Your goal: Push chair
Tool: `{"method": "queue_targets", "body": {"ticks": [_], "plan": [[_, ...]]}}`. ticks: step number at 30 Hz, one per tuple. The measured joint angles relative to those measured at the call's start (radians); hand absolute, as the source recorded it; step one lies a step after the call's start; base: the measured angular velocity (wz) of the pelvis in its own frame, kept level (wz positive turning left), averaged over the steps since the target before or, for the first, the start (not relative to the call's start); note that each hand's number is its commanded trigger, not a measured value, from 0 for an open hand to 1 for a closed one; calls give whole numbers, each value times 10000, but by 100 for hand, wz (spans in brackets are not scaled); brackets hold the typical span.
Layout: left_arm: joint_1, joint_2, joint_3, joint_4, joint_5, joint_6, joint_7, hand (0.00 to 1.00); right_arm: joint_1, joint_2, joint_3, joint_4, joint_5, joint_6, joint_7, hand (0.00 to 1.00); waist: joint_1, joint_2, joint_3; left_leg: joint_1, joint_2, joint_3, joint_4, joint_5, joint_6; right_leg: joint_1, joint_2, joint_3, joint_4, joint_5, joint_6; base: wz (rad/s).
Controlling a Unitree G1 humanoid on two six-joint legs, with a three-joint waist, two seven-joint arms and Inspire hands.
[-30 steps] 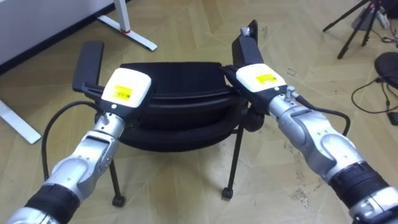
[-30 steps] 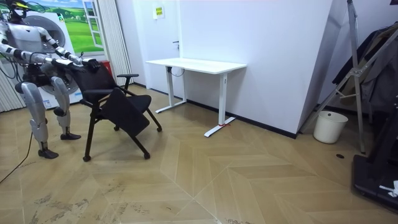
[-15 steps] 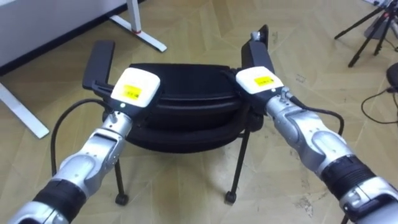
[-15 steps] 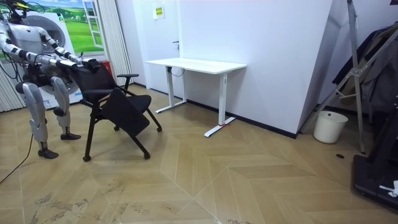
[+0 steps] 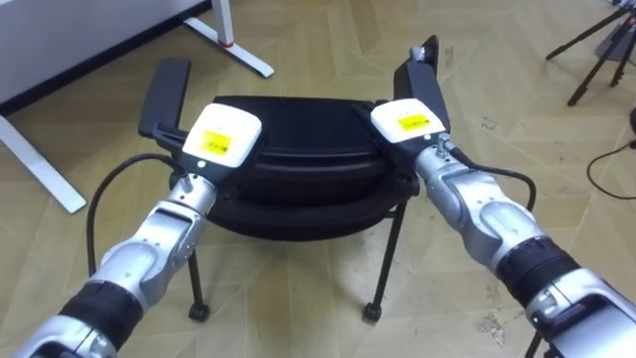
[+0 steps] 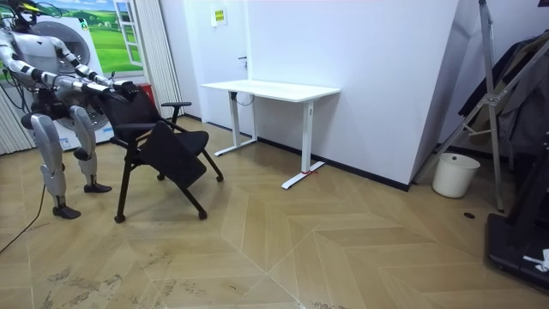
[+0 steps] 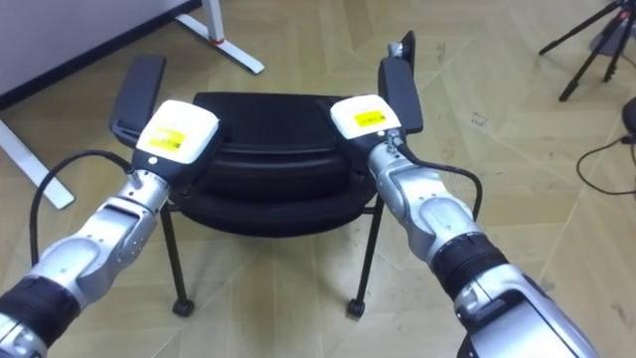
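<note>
Centre of the left eye view: black chair (image 5: pixel 298 149) seen from behind and above, backrest nearest the camera, two of its legs reaching the parquet floor (image 5: pixel 298 298) at lower centre. Left hand (image 5: pixel 224 139) lies back-up on the backrest's top at its left end. Right hand (image 5: pixel 407 117) lies likewise at the right end. Both hands touch the backrest, but what lies past the knuckles is hidden over the edge, so I cannot tell whether either one grasps or merely rests. Left armrest (image 5: pixel 166 91) sticks out up-left of the left hand; right armrest (image 5: pixel 421 75) shows just above the right hand. White desk foot (image 5: pixel 45 171) at left edge, tripod (image 5: pixel 601 50) at upper right.

Room view, upper left: robot stands upright behind the chair, both arms stretched forward to the backrest top. Chair stands on the floor between the robot and the white desk (image 6: pixel 270 88), writing tablet hanging down at its side. White bucket (image 6: pixel 453 174) stands well apart at right, by the wall.

Right eye view: same arrangement, hands at the two backrest ends, armrests outboard of each.
</note>
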Motion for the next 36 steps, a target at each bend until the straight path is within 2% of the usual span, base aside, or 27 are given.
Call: {"method": "queue_targets", "body": {"ticks": [9, 16, 23, 27, 29, 30, 36], "plan": [[-243, -89, -43, 315, -7, 8, -26, 100, -44, -1, 77, 244, -60, -12, -270, 100, -45, -11, 3, -111, -17, -73, 92, 0, 0, -21, -7, -14, -8, 0, -1, 1], [-262, -145, -41, 384, -5, -5, 24, 100, -35, -203, 170, 480, -405, -480, -882, 100, -79, 0, 8, -90, -21, -186, 101, 6, -8, 39, -15, -129, -16, 0, -1, 3], [-389, -209, -32, 571, -9, -89, 35, 100, -35, -238, 164, 599, -517, -581, -1144, 100, -57, 20, 28, -99, -21, -192, 100, 7, -8, 40, -25, -138, -16, 0, -1, 0], [-539, -282, -29, 788, -3, -194, 44, 100, -36, -263, 156, 780, -521, -674, -1452, 100, -63, 40, 99, -101, -22, -278, 147, 7, -8, 110, -25, -162, -16, 0, -1, 5], [-687, -343, -28, 990, 9, -255, 74, 100, -39, -274, 86, 838, -529, -695, -1558, 100, -29, 39, 192, -115, -22, -282, 170, 6, -8, 147, -25, -159, -16, 0, -1, 4], [-745, -345, -7, 992, 12, -279, 80, 100, -40, -273, 27, 838, -556, -693, -1656, 100, -21, 28, 264, -151, -24, -271, 211, 6, -8, 142, -29, -162, -11, 0, -1, 0], [-875, -376, 144, 1043, 122, -432, 73, 100, -45, -264, -171, 1118, -671, -920, -2184, 100, -32, -2, 277, -458, -28, -371, 499, 6, -8, -27, -38, -271, 27, -12, -37, 5]]}}
